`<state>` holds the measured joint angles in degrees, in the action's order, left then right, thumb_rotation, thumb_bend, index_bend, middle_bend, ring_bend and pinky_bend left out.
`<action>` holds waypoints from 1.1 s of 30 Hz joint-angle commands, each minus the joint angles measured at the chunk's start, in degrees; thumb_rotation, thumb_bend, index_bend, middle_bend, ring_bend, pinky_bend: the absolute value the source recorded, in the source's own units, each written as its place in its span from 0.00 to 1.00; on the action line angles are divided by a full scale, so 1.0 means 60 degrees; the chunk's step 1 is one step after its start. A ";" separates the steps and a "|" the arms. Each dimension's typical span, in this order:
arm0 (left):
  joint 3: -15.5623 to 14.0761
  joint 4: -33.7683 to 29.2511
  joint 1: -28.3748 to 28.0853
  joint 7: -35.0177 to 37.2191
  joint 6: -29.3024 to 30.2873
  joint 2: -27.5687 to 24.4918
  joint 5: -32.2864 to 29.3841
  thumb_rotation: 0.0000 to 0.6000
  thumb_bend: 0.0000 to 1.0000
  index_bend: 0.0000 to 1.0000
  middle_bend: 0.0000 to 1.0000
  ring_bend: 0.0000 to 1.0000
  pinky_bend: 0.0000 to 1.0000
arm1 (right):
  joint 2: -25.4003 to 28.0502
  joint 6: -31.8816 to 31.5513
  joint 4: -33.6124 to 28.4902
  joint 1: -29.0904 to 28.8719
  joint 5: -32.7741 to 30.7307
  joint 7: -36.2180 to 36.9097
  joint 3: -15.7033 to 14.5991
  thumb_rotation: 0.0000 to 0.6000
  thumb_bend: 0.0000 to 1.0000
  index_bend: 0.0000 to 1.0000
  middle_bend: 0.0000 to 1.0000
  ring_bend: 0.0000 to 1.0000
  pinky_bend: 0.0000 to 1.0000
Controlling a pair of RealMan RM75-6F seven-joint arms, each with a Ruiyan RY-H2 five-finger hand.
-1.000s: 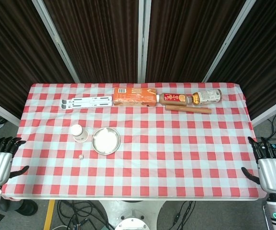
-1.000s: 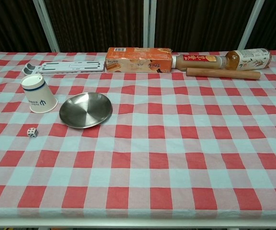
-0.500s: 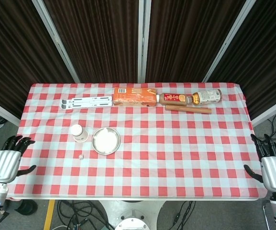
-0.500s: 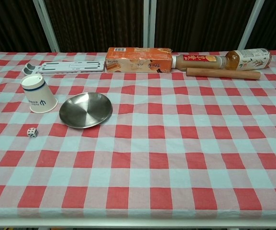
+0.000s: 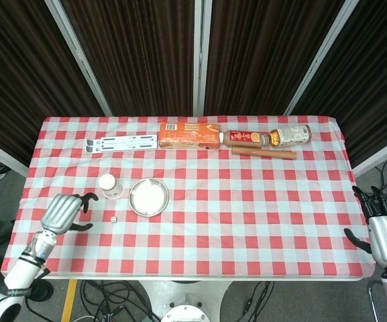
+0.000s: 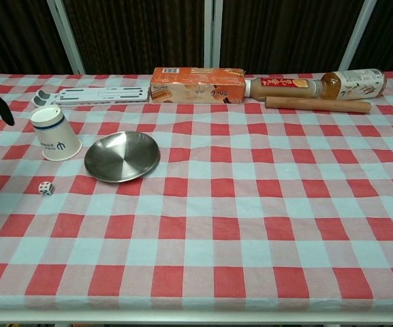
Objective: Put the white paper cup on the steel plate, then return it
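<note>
Head view: white paper cup (image 5: 111,186) stands upside down on the checked table (image 5: 247,215), just left of the steel plate (image 5: 148,197). Left hand (image 5: 64,210), empty with fingers apart, has moved over the table toward it; chest view crops it. Right hand (image 5: 386,236) waits spread, empty, off the edge.

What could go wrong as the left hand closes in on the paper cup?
The white paper cup stands upside down and looks light, so a sideways bump from the left hand might tip it. The die sits near the hand's likely path and could get knocked. The steel plate lies close beside the cup, leaving the fingers little room.
</note>
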<state>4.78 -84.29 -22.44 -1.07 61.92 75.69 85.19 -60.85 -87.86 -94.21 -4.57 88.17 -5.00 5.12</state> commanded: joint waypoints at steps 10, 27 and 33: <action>0.0263 0.0712 -0.0875 -0.1074 -0.1311 0.1553 -0.1725 1.00 0.11 0.45 0.85 0.85 0.94 | -0.0034 0.0154 0.0043 -0.0045 -0.0096 0.0082 -0.0019 1.00 0.08 0.11 0.24 0.09 0.21; 0.0033 0.1376 -0.0995 -0.1216 -0.1699 0.2260 -0.2560 1.00 0.30 0.49 0.91 0.91 0.99 | -0.0075 0.0294 0.0114 -0.0083 -0.0167 0.0195 -0.0065 1.00 0.08 0.11 0.25 0.10 0.22; 0.0026 0.1373 -0.1057 -0.1259 -0.1807 0.2284 -0.2771 1.00 0.30 0.47 0.91 0.92 1.00 | -0.0093 0.0315 0.0159 -0.0070 -0.0174 0.0250 -0.0099 1.00 0.08 0.11 0.25 0.11 0.22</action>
<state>4.96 -76.11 -28.71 -8.58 51.20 89.37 68.69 -61.41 -85.96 -93.26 -4.99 87.12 -3.51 4.52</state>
